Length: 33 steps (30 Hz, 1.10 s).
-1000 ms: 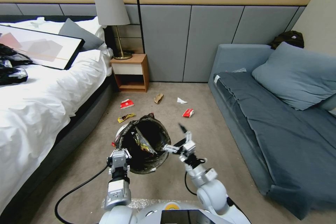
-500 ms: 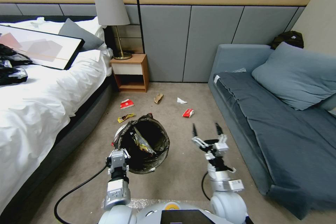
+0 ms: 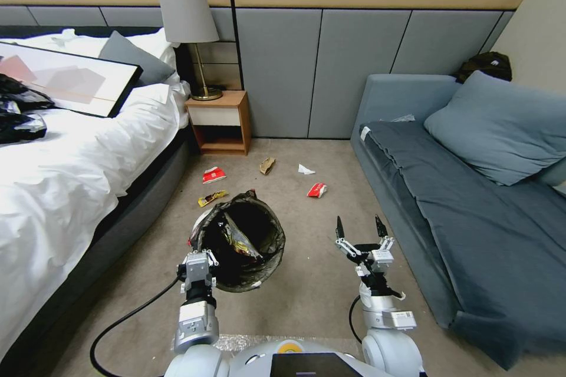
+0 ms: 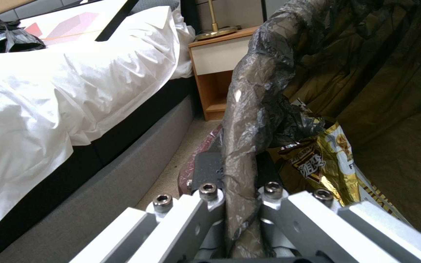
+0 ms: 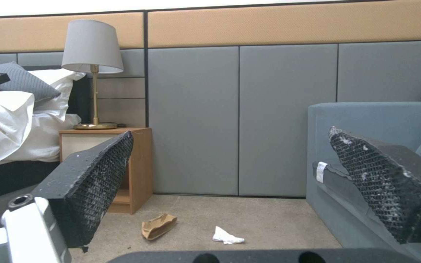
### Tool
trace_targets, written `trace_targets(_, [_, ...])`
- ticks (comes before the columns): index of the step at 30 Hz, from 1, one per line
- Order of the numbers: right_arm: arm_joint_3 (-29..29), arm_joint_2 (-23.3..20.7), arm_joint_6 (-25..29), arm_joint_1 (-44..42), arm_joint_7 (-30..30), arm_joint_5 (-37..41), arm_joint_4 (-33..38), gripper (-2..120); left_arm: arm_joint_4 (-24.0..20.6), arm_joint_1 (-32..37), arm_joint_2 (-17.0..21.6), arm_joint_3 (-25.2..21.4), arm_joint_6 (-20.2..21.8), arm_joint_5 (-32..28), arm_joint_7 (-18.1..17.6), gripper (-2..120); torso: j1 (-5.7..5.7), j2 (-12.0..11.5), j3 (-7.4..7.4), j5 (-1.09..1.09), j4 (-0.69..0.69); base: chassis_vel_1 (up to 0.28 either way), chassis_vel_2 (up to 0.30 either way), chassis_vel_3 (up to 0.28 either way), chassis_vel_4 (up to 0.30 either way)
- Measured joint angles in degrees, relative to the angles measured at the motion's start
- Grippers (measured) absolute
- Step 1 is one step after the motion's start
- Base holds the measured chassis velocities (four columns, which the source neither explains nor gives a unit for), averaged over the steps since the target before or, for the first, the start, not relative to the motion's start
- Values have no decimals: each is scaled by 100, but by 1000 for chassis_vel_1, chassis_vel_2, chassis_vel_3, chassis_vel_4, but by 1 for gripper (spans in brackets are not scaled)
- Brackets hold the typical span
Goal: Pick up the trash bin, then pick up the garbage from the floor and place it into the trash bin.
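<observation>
- Trash bin (image 3: 242, 247): lower centre of the head view, lined with a black bag (image 4: 249, 120); a gold snack packet (image 4: 327, 160) lies inside against the liner.
- Left gripper (image 3: 199, 266): lower left of centre in the head view, at the bin's near rim. In the left wrist view its 2 fingers (image 4: 205, 171) are clamped on the bag-covered rim, 1 on each side.
- Right gripper (image 3: 361, 231): lower right of centre in the head view, apart from the bin and above bare carpet (image 3: 306, 294), fingertips pointing toward the wall. Its 2 black pads (image 5: 93, 179) stand wide apart with nothing between them.
- Garbage on the floor, upper centre of the head view, beyond the bin:
  - red wrapper (image 3: 214, 175), left, near the nightstand (image 3: 219, 122);
  - yellow wrapper (image 3: 212, 197), just beyond the bin's far rim;
  - brown paper scrap (image 3: 267, 165), centre, also seen between the pads in the right wrist view (image 5: 159, 226);
  - white scrap (image 3: 305, 170), right of the brown one, also in the right wrist view (image 5: 227, 236);
  - second red wrapper (image 3: 316, 190), nearest the right gripper but well apart from it.
- Surroundings: bed (image 3: 71, 171) along the left edge, sofa (image 3: 471, 200) along the right edge, lamp (image 3: 187, 15) on the nightstand at upper left.
</observation>
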Motion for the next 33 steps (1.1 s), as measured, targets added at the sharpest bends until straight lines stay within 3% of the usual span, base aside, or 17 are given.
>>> trace_targets(14, [-3,11,-30,78,-15,22,-8,100,-13,10,1,9,0,20,-3,0,0,0,0,-1,0,-91,93,80,-84])
trace_targets(33, [-62,40,-105,139,-16,26,-41,100,-15,8,-28,9,-3,46,-11,0,1,0,0,0,0,-284,279,279,-294])
